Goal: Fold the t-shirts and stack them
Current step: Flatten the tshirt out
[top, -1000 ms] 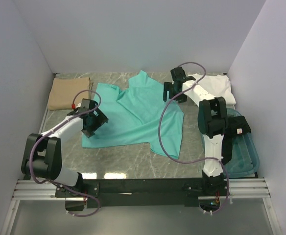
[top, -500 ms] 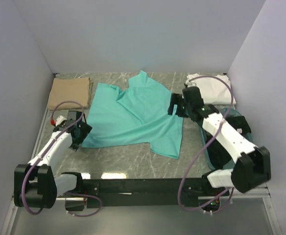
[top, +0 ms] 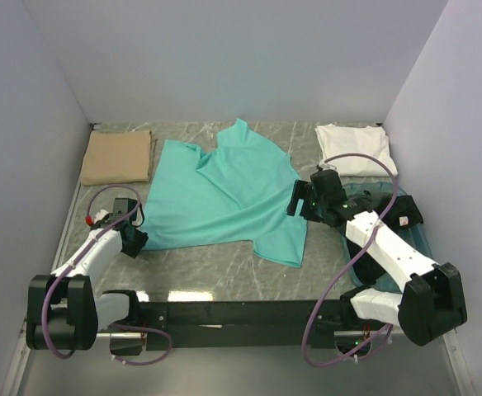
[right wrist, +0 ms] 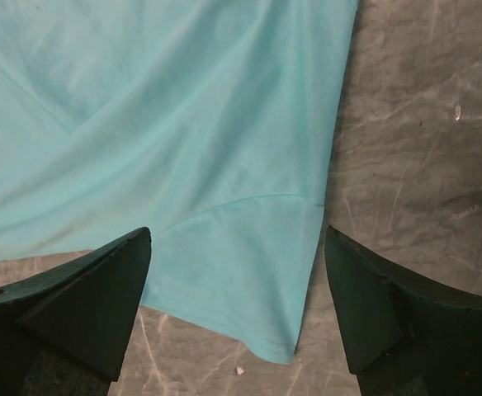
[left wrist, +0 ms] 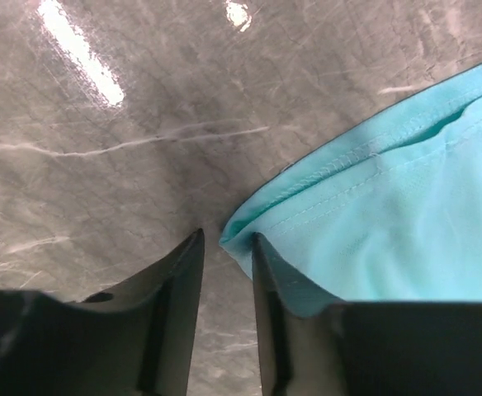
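Note:
A teal t-shirt (top: 224,194) lies spread and rumpled mid-table. At the back left rests a folded tan t-shirt (top: 117,157), at the back right a folded white one (top: 355,148). My left gripper (top: 134,239) is low at the teal shirt's near-left corner. In the left wrist view its jaws (left wrist: 227,235) are narrowed to a slim gap, with the hem corner (left wrist: 241,235) at their tips and bare marble between them. My right gripper (top: 297,198) hovers wide open over the teal shirt's right side; the sleeve (right wrist: 249,272) lies below its jaws (right wrist: 237,235).
A rigid blue-green tub (top: 418,247) stands at the right, partly under my right arm. Grey walls close in the marble table (top: 208,264) on three sides. My arms' bases and a black rail run along the near edge.
My left arm pulled back off the teal shirt to its near-left corner and its jaws narrowed. My right arm swung from the back toward the shirt's right edge, jaws still wide.

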Motion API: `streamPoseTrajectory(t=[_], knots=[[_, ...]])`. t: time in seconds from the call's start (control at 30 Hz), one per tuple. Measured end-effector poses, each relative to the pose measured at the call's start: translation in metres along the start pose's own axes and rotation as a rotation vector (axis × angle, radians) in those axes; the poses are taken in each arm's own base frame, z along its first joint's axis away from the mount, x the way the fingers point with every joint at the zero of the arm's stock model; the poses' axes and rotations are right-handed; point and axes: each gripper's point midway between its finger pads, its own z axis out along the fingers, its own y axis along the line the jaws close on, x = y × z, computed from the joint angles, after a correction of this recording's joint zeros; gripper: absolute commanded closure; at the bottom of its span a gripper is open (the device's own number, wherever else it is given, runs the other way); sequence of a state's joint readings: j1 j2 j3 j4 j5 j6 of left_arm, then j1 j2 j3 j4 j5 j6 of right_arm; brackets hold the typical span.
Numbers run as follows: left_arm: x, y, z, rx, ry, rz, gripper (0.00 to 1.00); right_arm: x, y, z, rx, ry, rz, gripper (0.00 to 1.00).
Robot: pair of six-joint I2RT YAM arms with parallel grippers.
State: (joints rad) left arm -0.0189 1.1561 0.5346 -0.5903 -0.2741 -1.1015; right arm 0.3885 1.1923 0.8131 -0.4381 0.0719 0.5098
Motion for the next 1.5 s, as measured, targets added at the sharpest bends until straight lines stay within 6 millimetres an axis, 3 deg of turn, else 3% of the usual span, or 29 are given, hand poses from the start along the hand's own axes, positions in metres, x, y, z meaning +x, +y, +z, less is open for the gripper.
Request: streamPoseTrajectory(t=[0.13, 0.23, 0.4, 0.67, 0.8, 1.0, 1.3, 1.5], knots=[[-0.001, -0.001, 0.001, 0.008, -0.005, -0.005, 0.75, 0.011, -0.007, 0.003, 0.02, 0.021, 0.003, 0.08], [-0.001, -0.006, 0.003, 0.027, 0.001, -0.004, 0.99, 0.022, -0.013, 0.006, 0.036, 0.048, 0.003, 0.08], [-0.002, -0.015, 0.004, 0.065, 0.002, 0.014, 0.99, 0.052, -0.02, 0.002, 0.057, 0.106, -0.01, 0.08], [0.003, -0.019, 0.002, 0.142, 0.005, 0.033, 0.99, 0.123, -0.018, -0.016, 0.062, 0.257, -0.055, 0.1], [0.003, -0.019, -0.005, 0.187, -0.011, 0.023, 0.99, 0.143, -0.028, -0.018, 0.086, 0.291, -0.011, 0.15], [-0.008, -0.029, -0.021, 0.264, -0.059, 0.0, 0.99, 0.145, -0.037, -0.014, 0.139, 0.269, 0.047, 0.22], [-0.008, -0.029, -0.023, 0.27, -0.062, -0.005, 0.99, 0.142, -0.043, -0.007, 0.187, 0.245, 0.074, 0.26], [-0.01, -0.03, -0.025, 0.281, -0.072, -0.009, 0.99, 0.144, -0.044, 0.0, 0.208, 0.256, 0.071, 0.37]])
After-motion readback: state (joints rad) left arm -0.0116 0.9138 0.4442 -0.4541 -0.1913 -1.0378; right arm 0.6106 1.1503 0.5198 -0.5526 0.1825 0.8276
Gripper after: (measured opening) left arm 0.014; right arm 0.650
